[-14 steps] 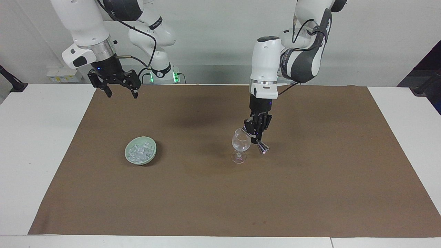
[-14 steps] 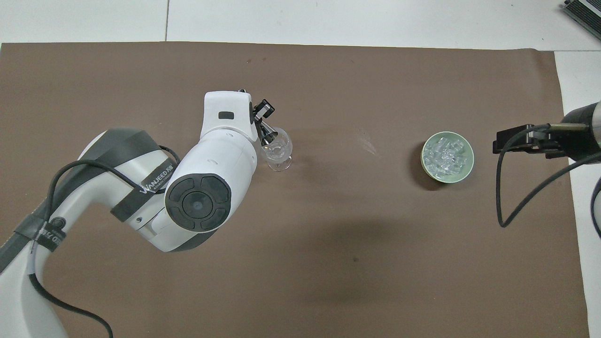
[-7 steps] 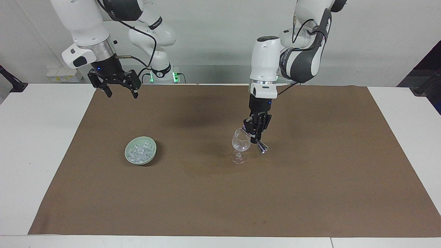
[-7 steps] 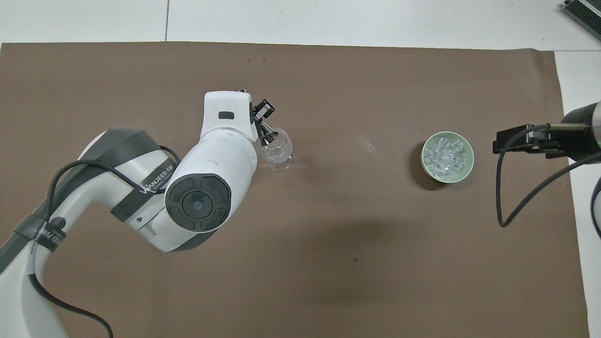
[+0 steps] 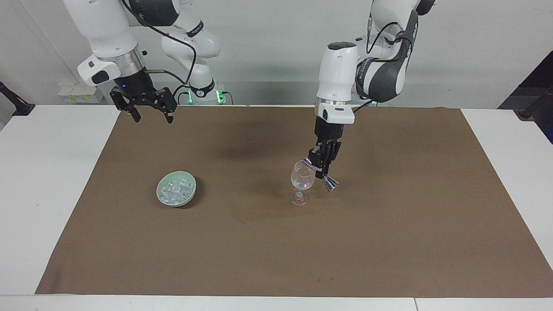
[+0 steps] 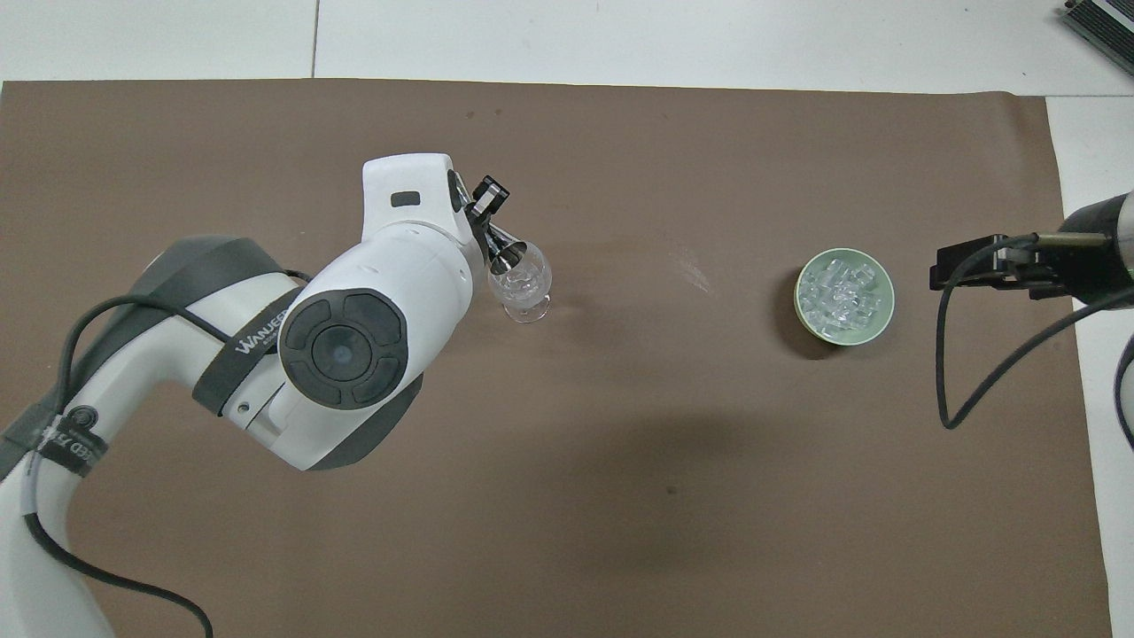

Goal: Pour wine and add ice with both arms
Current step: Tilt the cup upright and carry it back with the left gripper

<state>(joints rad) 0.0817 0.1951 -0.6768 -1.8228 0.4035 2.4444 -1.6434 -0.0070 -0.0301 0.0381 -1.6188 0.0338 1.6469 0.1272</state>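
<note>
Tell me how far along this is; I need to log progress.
Done: nothing clearly; I can't tell whether the glass holds anything. In hand: the left end effector tips a metal cup at the glass rim. Left: the ice sits in its bowl; the right end effector waits open, empty.

Both arms were glossy white shells with dark grey joint bands and silver wrist rings above black grippers. The left arm (image 5: 345, 73) carried a black strap lettered in white; black cable looped along the right arm (image 5: 108, 39). A green light glowed at its base.
</note>
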